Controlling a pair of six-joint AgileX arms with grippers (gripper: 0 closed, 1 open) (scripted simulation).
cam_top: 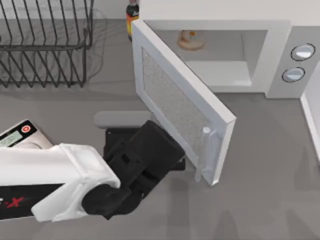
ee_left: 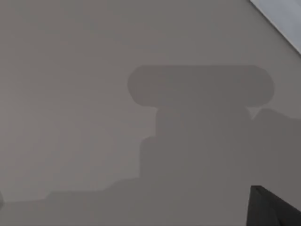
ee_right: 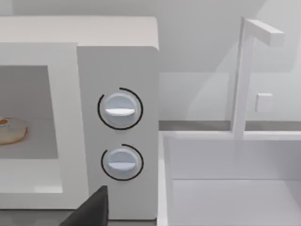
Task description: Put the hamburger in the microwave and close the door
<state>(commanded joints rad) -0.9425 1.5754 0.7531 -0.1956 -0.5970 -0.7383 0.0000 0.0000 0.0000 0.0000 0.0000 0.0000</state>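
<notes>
While the door (cam_top: 182,107) stands swung out at an angle from its hinge on the top view's left side of the microwave (cam_top: 272,55), the cavity is exposed. One hamburger (cam_top: 190,40) lies on the cavity floor, toward the back and the hinge side: a small round tan bun shape with an orange spot and whitish patches, far smaller than the cavity. One microwave: white and light grey, with a grey side panel carrying two round dials (ee_right: 120,110), one above the other. One door: white-grey frame, speckled grey window, vertical light grey bar handle (cam_top: 206,152) at its free edge.

Left gripper (cam_top: 167,150) sits just beside the door's outer face, near the handle; whether its jaws are open or closed I cannot tell. Right arm's wrist camera faces the dial panel; jaw state cannot be told there either.

Also counted: one wire rack (cam_top: 45,42), one dark bottle (cam_top: 132,17) behind the door's hinge, one white device with a small screen (cam_top: 17,135).
</notes>
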